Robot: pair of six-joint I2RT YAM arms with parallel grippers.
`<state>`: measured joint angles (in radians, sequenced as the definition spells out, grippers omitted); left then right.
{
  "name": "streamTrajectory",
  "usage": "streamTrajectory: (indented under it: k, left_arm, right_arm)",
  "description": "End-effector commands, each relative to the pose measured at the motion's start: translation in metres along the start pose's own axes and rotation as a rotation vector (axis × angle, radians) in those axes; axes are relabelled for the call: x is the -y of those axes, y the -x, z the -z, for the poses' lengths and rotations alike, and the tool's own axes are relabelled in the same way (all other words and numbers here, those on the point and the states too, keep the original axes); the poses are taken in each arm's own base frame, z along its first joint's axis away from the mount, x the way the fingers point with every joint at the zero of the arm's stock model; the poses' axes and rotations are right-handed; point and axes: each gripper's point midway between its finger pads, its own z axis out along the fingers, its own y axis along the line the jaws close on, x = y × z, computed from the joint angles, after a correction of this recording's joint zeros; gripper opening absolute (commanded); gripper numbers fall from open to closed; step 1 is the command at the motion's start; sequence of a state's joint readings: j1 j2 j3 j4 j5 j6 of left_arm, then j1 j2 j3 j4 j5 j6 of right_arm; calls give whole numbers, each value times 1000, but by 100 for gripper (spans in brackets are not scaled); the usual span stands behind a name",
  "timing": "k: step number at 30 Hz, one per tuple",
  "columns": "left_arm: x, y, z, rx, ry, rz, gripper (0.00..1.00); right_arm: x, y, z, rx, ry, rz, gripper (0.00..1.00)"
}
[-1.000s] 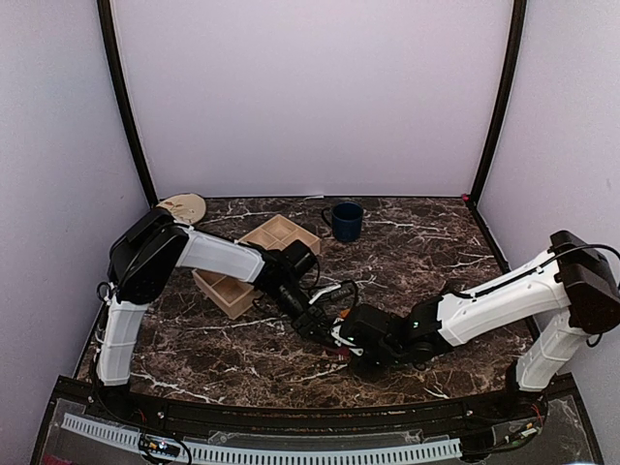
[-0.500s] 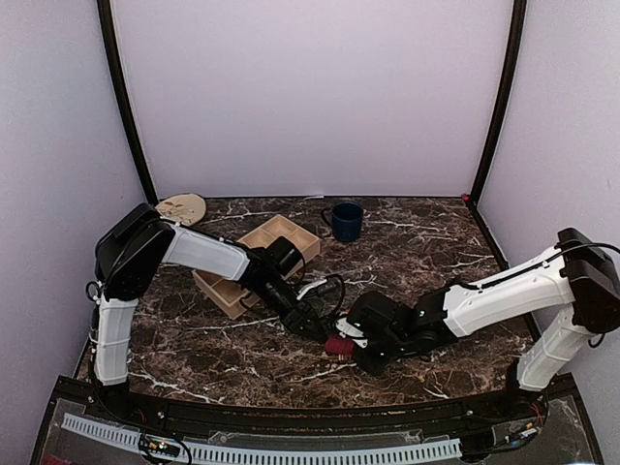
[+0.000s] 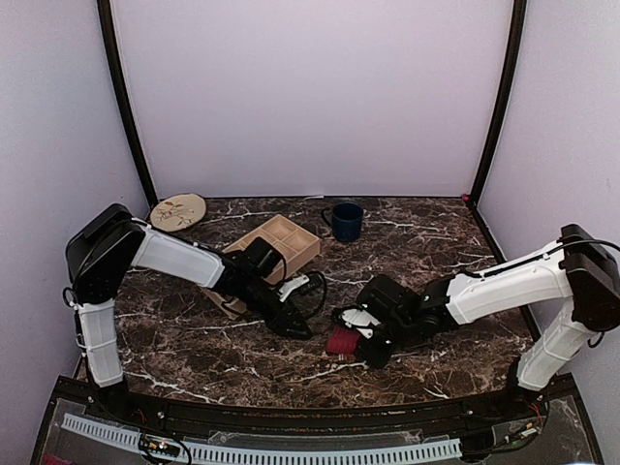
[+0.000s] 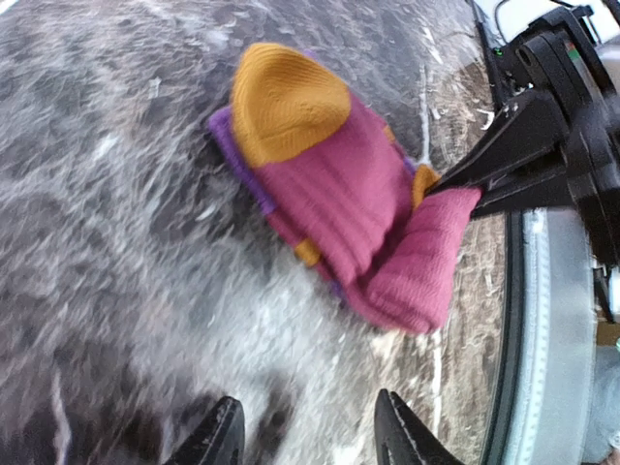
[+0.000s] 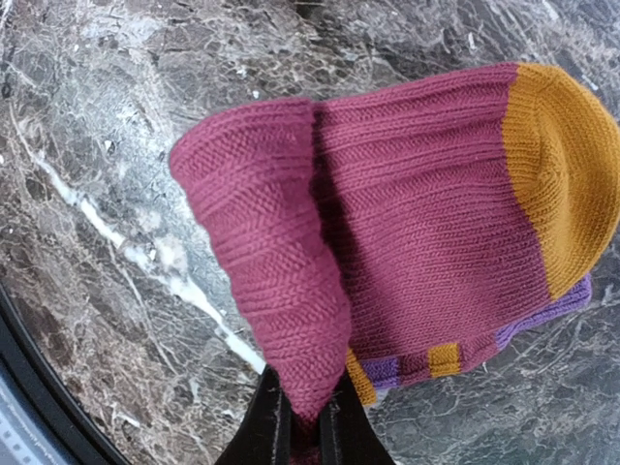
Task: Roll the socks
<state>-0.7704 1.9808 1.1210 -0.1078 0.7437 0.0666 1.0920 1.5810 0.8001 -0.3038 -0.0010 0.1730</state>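
The socks (image 3: 341, 341) show as one folded bundle on the marble, magenta knit with an orange toe and purple and orange stripes (image 5: 417, 223). My right gripper (image 3: 356, 332) is shut on a folded magenta flap of the bundle, its black fingers (image 5: 266, 417) pinching the fabric from below. In the left wrist view the same bundle (image 4: 329, 194) lies ahead, with the right gripper's fingers (image 4: 504, 165) at its right side. My left gripper (image 3: 296, 327) stands open just left of the bundle, apart from it, with nothing between its fingertips (image 4: 308, 412).
A wooden compartment tray (image 3: 281, 237) sits behind the left arm. A dark blue mug (image 3: 345, 220) stands at the back centre and a round wooden disc (image 3: 178, 210) at the back left. The table's front rail (image 4: 552, 320) runs in front of the bundle.
My left gripper has drawn back to the left, off the bundle, leaving it uncovered. The right gripper has kept its hold and stayed nearly in place.
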Motion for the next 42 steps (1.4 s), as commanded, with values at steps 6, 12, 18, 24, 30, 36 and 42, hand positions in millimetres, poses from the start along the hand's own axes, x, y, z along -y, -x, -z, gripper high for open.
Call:
streamTrajectory:
  k: [6,12,18,24,30,36,42]
  left_arm:
    - [22,11,18,149,133,-246,49]
    - [46,12,6,151,213,-465,49]
    - [56,18,-1,162,276,-587,50]
    - [62,14,-13,120,306,-707,50]
    - [70,8,-21,77,313,-827,50]
    - [79,-1,-32,17,349,-989,49]
    - [73,0,-40,-9,421,-1083,49]
  right_arm:
    - [-11,-14,-8,-103,227,-91,3]
    - [-12,-13,-8,-136,342,-170,3]
    - [-15,-19,-9,-172,434,-232,3]
    - [-16,-22,-7,-182,498,-288,3]
    - [-14,-26,-5,-194,561,-348,2]
    - [-12,-25,-2,-211,614,-385,2]
    - [-15,-25,-2,-227,644,-393,2]
